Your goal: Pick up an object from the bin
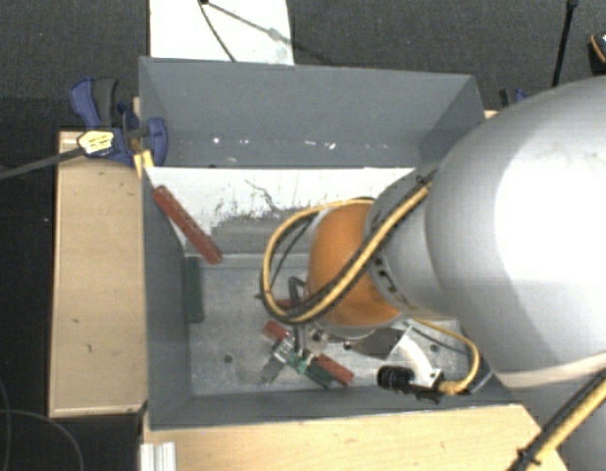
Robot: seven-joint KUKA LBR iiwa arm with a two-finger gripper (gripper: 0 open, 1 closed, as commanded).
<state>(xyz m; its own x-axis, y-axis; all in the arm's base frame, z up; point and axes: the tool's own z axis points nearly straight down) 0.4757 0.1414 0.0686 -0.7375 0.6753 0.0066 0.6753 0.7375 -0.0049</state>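
Looking down, I see my hand (291, 359) low beside a red-brown bar (332, 370) by the bin's (171, 346) front wall; how open, I cannot tell. Bar seems light, stiff: grip its middle.

Red-brown stick (185, 226) leaning at left side; dark green block (192, 287) just below it

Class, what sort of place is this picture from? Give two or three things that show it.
Probably a robotics lab: a silver robot arm reaches into a grey metal bin holding a few loose bits, such as a reddish stick.
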